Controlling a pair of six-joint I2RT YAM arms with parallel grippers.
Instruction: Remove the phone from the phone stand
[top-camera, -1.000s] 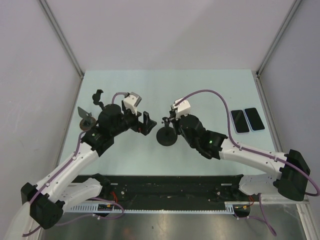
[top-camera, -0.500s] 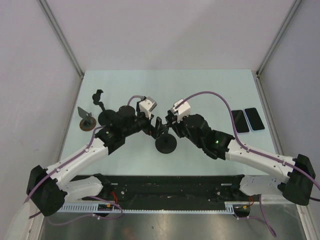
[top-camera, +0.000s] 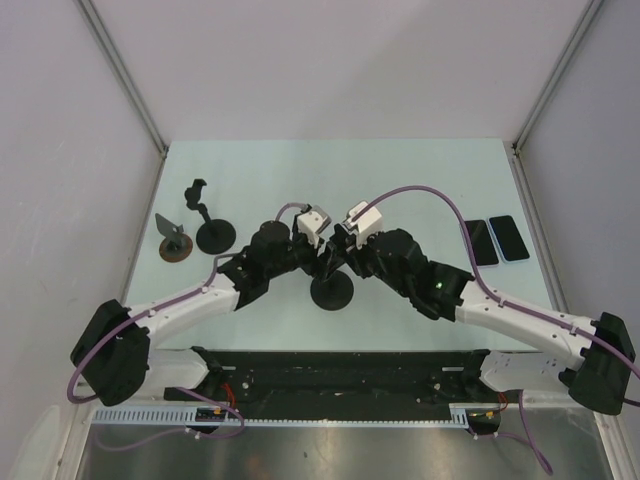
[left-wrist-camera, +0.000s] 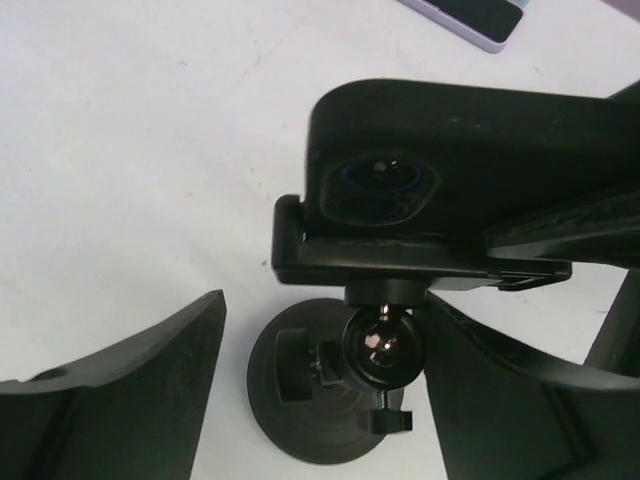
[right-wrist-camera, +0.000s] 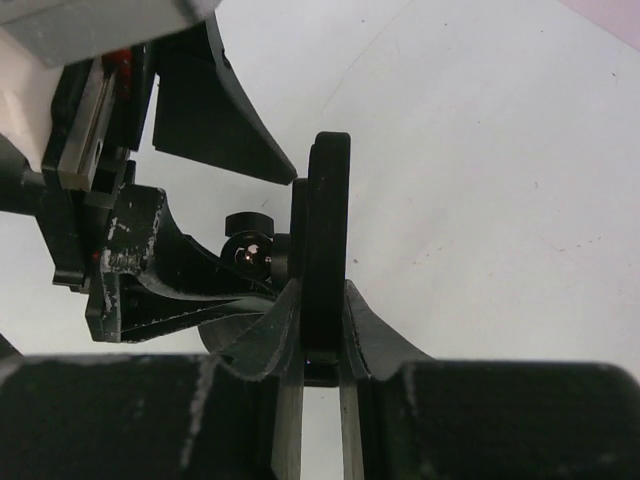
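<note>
A black phone (left-wrist-camera: 440, 170) stands on edge in the clamp of a black phone stand (top-camera: 331, 292) with a round base and ball joint (left-wrist-camera: 385, 345). My left gripper (left-wrist-camera: 320, 390) is open, its fingers (left-wrist-camera: 110, 400) on either side of the stand's neck; the right-hand finger is close against the ball joint. My right gripper (right-wrist-camera: 322, 320) is shut on the phone's (right-wrist-camera: 325, 230) lower edge, one finger on each face. In the top view both grippers, left (top-camera: 318, 262) and right (top-camera: 336, 256), meet above the stand's base, and the phone is mostly hidden between them.
Two phones lie side by side at the back right (top-camera: 482, 243) (top-camera: 508, 237); the end of one shows in the left wrist view (left-wrist-camera: 470, 15). An empty black stand (top-camera: 210, 228) and a small stand on a brown base (top-camera: 176, 243) are at the left.
My left arm has swung right from beside the empty stand to the phone stand, and its open fingers now straddle the stand's neck. The right gripper has stayed at the phone.
</note>
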